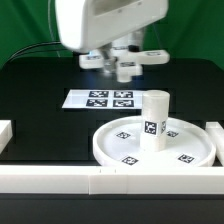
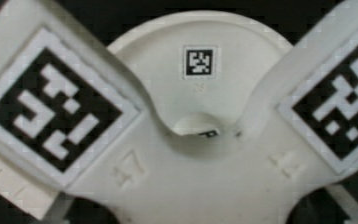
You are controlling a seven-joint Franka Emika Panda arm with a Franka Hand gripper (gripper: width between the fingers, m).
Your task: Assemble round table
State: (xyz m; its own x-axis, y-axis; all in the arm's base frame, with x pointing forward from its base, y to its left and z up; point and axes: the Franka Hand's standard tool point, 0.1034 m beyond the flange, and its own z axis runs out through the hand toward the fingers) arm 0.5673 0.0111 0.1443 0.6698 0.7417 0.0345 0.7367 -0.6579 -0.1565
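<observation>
Round disc [image 1: 106, 150] w/ leg [image 1: 155, 122] upright on it; gripper [image 1: 121, 69] raised, clamped on cross-shaped piece [image 1: 152, 55].

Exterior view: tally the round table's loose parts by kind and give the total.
Round disc: 1
Leg: 1
Cross-shaped piece: 1
Total: 3
</observation>
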